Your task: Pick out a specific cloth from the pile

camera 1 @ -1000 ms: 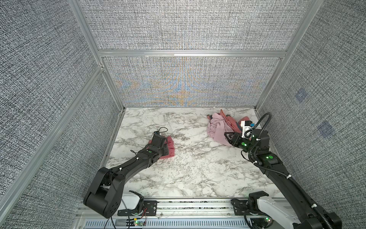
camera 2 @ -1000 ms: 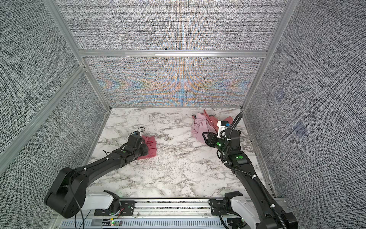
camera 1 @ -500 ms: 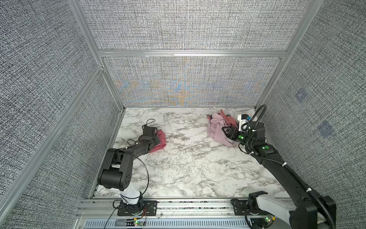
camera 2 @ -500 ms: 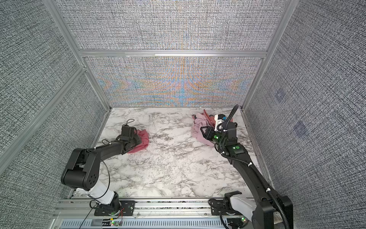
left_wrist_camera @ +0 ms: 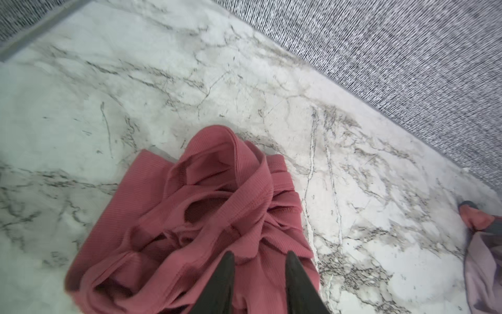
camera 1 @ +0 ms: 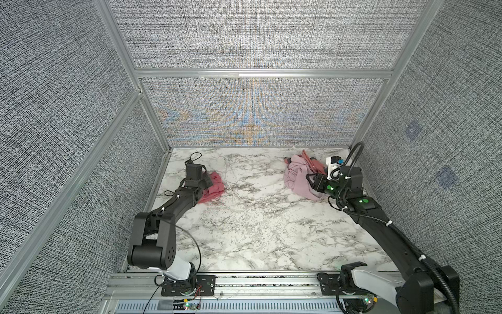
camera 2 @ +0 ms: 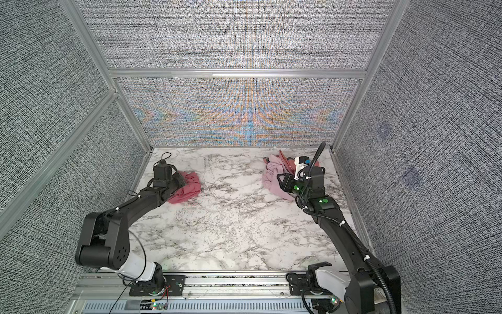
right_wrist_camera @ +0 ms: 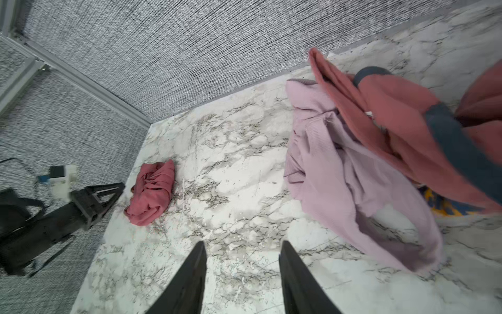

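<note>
The cloth [camera 1: 215, 187] lies bunched on the desk [camera 1: 258, 231] in the far left part, near the left wall and well apart from the pile [camera 1: 298, 176], which sits toward the far right corner in both top views. In the left wrist view the left tool [left_wrist_camera: 258, 254] is low over the cloth's near edge. Its fingers stand a little apart with folds of red fabric showing between them; I cannot tell whether they pinch the fabric or only rest over it.

The right tool [right_wrist_camera: 241, 243] is spread, with bare marble showing between its fingers, and it holds nothing. It hangs just beside the pile's near edge. In the pile a pink garment [right_wrist_camera: 339, 176] is in front, and a red garment with blue-grey edging [right_wrist_camera: 394, 122] is draped over its far side. A yellow and blue scrap [right_wrist_camera: 440, 204] peeks out below.
</note>
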### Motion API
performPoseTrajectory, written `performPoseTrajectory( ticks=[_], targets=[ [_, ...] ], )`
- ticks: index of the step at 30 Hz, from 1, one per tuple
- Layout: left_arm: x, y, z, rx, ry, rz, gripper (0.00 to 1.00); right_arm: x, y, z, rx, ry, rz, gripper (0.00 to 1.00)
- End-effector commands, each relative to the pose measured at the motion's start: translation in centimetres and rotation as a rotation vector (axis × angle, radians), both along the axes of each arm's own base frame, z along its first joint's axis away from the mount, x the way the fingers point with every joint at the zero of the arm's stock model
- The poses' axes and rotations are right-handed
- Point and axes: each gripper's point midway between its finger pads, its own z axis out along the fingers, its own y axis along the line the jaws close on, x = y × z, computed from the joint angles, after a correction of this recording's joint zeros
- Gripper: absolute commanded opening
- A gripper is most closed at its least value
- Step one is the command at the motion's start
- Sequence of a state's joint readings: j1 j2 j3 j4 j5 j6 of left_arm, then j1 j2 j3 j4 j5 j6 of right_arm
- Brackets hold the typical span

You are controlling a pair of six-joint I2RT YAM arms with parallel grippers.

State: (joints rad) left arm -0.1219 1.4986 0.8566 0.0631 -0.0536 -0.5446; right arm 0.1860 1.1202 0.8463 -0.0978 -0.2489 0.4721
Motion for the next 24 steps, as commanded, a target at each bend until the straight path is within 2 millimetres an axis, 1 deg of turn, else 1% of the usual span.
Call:
performPoseTrajectory(
  ticks=[1,3,5,7,9,11,12,16,18,20,24],
  targets=[
    [-0.5,0.8,2.8,0.065,-0.105,0.001,0.37,0.5,-2.2,-0.4,-0.113,-0.021,-0.076,0.46],
    [-1.3,1.5,4.3,0.108,-0.159,0.007,0.39,0.9,-4.0,-1.3,-0.172,-0.020,-0.157,0.46],
    [-2.1,2.3,5.3,0.147,-0.193,0.036,0.41,1.3,-5.8,-2.1,-0.216,-0.020,-0.238,0.47],
    [-2.7,3.3,6.1,0.186,-0.235,0.072,0.43,1.6,-7.4,-2.9,-0.284,-0.025,-0.305,0.48],
    [-3.2,4.0,6.7,0.249,-0.295,0.081,0.45,2.0,-9.5,-3.7,-0.366,-0.034,-0.400,0.51],
    [-3.6,4.5,7.1,0.277,-0.329,0.101,0.51,2.4,-11.2,-4.6,-0.431,-0.044,-0.476,0.53],
    [-3.8,4.6,7.2,0.287,-0.347,0.105,0.54,2.7,-11.8,-4.7,-0.465,-0.068,-0.506,0.53],
    [-4.6,5.1,6.7,0.363,-0.406,0.100,0.58,3.3,-13.7,-6.5,-0.581,-0.107,-0.579,0.56],
    [-5.0,5.1,6.1,0.434,-0.433,0.073,0.59,3.4,-14.1,-7.7,-0.638,-0.119,-0.583,0.56],
    [-5.5,5.6,5.8,0.466,-0.449,0.090,0.59,3.4,-14.5,-8.5,-0.680,-0.124,-0.591,0.56],
    [-6.7,6.8,5.1,0.479,-0.476,0.161,0.60,2.9,-14.8,-9.1,-0.722,-0.146,-0.597,0.57]
  ],
)
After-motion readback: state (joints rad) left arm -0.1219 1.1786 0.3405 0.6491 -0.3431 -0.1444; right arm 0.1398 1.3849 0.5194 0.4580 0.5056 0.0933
